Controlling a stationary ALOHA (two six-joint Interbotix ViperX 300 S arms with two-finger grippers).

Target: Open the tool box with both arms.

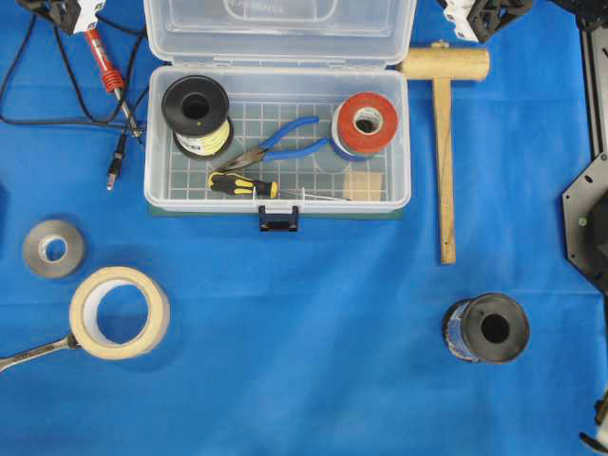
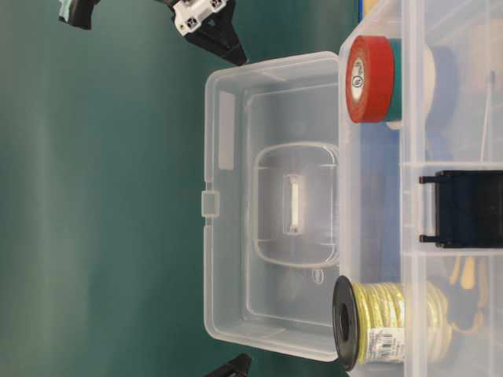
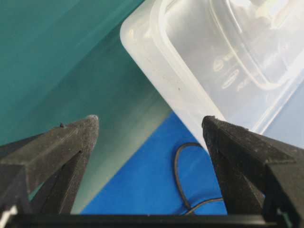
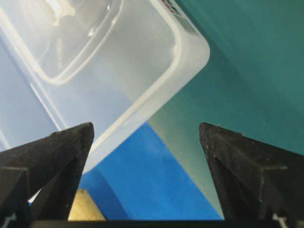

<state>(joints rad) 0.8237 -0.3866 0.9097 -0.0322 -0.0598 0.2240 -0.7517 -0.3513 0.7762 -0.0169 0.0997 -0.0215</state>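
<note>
The large clear plastic rectangular tool box (image 1: 277,138) sits top centre on the blue worktop (image 1: 304,332), lid upright. Left gripper (image 3: 151,126) and right gripper (image 4: 146,130), fingers wide apart, hold nothing. Opening looks done; next, withdrawing clear.

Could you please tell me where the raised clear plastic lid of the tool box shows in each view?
Overhead: clear plastic lid, top centre.
Table-level: lid at centre, standing open.
Left wrist: lid corner, upper right.
Right wrist: lid corner, upper left.
Shared landmark: the lid's moulded handle recess.
</note>
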